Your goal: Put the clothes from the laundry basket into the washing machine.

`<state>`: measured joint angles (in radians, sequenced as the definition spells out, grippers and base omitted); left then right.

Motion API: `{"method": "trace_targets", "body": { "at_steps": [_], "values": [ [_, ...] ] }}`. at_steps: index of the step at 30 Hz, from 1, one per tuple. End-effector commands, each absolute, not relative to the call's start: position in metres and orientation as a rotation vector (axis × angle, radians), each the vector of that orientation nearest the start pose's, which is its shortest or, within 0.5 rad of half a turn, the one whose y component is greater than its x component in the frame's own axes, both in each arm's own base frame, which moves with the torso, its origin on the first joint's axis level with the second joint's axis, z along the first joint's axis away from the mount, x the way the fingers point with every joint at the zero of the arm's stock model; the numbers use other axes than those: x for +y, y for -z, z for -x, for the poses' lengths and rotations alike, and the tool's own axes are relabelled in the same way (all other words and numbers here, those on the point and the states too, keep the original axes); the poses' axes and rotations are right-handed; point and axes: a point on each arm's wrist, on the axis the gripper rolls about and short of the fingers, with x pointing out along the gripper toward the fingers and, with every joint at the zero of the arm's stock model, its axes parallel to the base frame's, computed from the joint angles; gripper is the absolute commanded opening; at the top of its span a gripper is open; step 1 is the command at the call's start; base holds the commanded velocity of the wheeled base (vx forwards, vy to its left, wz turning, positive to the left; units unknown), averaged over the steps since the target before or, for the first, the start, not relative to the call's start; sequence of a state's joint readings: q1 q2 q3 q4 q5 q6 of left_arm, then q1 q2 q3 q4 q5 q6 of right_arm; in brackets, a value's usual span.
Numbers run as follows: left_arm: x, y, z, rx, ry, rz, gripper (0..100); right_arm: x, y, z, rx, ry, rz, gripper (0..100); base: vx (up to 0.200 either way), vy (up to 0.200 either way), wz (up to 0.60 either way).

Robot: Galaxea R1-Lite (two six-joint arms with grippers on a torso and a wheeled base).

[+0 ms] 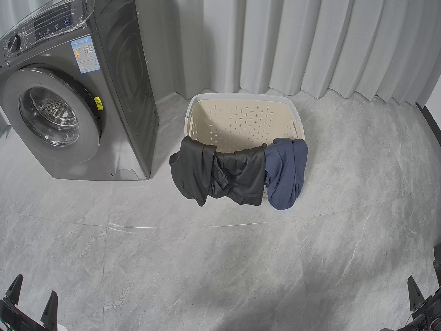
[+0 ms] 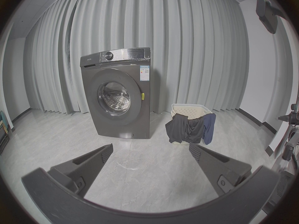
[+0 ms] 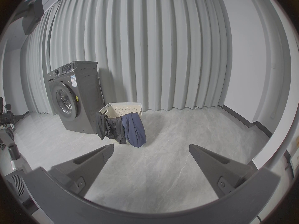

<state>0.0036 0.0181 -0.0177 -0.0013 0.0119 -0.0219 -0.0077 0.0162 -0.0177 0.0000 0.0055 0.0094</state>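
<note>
Head view: washer [image 1: 69, 111] at left, its round door looks shut. Basket [image 1: 243, 101] stands near it on the floor, before a curtain [image 1: 298, 33]. Black clothes [image 1: 220, 173] and a blue garment [image 1: 285, 173] hang over its near rim.

Left wrist view: left gripper [image 2: 150, 147] has its jaws spread, holding nothing, well apart from the basket.

Right wrist view: right gripper [image 3: 150, 147] is likewise spread, holding nothing.

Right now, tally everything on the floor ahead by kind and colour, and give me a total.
Washing machine: 1
Laundry basket: 1
Black garment: 1
Dark grey garment: 1, though it overlaps the black one and may be the same piece
Blue garment: 1
Total: 5
</note>
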Motion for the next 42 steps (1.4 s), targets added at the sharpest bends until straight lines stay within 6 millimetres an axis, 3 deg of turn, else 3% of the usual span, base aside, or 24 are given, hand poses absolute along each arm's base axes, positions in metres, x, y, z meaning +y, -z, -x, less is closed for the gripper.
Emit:
{"method": "trace_targets", "body": {
  "at_steps": [1, 26, 35, 42],
  "values": [
    [0.0002, -0.0757, 0.0225, 0.003, -0.015, 0.021, 100, 0.0003, -0.0758, 0.0219, 0.012, 0.000, -0.009, 100, 0.200, 0.000, 0.00],
    [0.0002, -0.0757, 0.0225, 0.003, -0.018, 0.025, 100, 0.0003, -0.0758, 0.0219, 0.012, 0.002, -0.009, 100, 0.200, 0.000, 0.00],
    [0.0002, -0.0757, 0.0225, 0.003, -0.018, 0.026, 100, 0.0003, -0.0758, 0.0219, 0.012, 0.002, -0.009, 100, 0.000, 0.000, 0.00],
    [0.0002, -0.0757, 0.0225, 0.003, -0.018, 0.025, 100, 0.0003, -0.0758, 0.0219, 0.012, 0.002, -0.009, 100, 0.000, -0.171, 0.00]
  ]
}}
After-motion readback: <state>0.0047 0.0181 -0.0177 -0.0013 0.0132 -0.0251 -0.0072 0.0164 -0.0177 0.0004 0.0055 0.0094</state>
